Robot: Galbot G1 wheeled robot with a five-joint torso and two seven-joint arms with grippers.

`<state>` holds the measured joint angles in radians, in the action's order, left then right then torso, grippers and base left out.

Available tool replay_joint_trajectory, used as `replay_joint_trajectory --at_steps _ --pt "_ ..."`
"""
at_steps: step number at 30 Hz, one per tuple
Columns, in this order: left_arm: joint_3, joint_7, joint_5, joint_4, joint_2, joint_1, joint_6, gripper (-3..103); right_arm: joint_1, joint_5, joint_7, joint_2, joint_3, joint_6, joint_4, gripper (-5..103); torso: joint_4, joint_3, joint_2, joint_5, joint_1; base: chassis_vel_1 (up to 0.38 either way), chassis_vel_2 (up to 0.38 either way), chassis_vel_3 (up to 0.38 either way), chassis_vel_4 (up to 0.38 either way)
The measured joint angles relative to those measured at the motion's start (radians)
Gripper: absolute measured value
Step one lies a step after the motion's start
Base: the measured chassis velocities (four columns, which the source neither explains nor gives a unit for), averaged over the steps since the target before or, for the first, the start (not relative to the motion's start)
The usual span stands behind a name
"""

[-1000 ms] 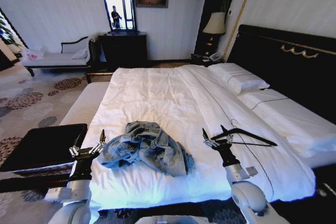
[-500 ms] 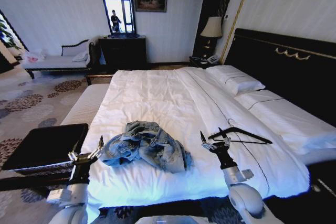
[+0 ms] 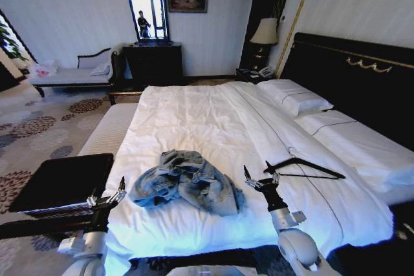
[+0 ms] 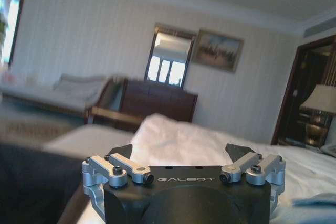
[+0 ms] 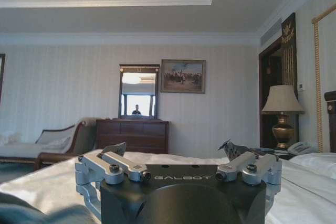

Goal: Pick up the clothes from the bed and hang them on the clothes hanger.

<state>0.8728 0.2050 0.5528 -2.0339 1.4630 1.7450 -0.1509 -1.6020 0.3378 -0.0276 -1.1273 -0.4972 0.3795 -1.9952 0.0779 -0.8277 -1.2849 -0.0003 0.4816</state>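
The jacket (image 3: 187, 182) lies crumpled in a loose heap on the white sheet of the bed (image 3: 194, 121), near the foot edge and about midway between the two arms. The hanger (image 3: 304, 169) lies flat on the sheet to the right of the jacket, well apart from it, with the end of one arm toward the jacket.

The left gripper (image 3: 105, 193) hovers at the bed's left foot corner, just beside the jacket's left edge but not touching it; its fingers stand spread apart with nothing between them. In the left wrist view the left gripper (image 4: 185, 157) shows the same wide gap, pointing over the sheet toward a dark dresser (image 4: 157, 107) at the far wall.

The right gripper (image 3: 261, 178) is raised over the sheet between the jacket and the hanger, close to the hanger's near end, its fingers also splayed and empty. The right wrist view shows the right gripper (image 5: 177, 153) spread wide, with a lamp (image 5: 282, 111) by the headboard side. A dark bench (image 3: 61, 179) stands by the bed on the left.
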Motion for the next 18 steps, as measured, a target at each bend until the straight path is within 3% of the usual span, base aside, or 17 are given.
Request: replay_joint_trajectory --at_steps 5,9,12,13,18 --pt "-0.02 -0.023 0.111 0.002 -0.064 -0.034 0.14 100 0.016 0.009 -0.005 -0.002 0.007 0.014 0.01 100 0.0 0.0 0.0 -0.0007 0.0 0.078 0.084 -0.051 -0.079" --pt "-0.038 0.01 0.277 -0.01 -0.156 -0.061 0.284 100 0.023 0.006 -0.014 -0.004 0.014 0.015 0.03 100 0.0003 0.0 0.0 0.0012 0.0 0.0 0.0 0.0 0.0" --pt "-0.048 0.05 0.312 0.0 -0.182 -0.072 0.309 100 0.026 0.001 -0.016 -0.005 0.016 0.017 0.039 100 0.0006 0.0 0.0 0.0008 0.0 -0.027 -0.047 0.018 0.025" --pt "-0.065 0.1 0.322 0.025 -0.206 -0.093 0.328 100 0.03 -0.006 -0.02 -0.007 0.02 0.02 0.049 100 0.0003 0.0 0.0 0.0007 0.0 0.0 0.0 0.0 0.0" --pt "-0.099 0.125 0.314 0.121 -0.227 -0.157 0.35 100 0.033 -0.011 -0.032 -0.003 0.028 0.03 0.061 100 0.0 0.0 0.0 -0.0005 0.0 0.0 0.0 0.0 0.0"
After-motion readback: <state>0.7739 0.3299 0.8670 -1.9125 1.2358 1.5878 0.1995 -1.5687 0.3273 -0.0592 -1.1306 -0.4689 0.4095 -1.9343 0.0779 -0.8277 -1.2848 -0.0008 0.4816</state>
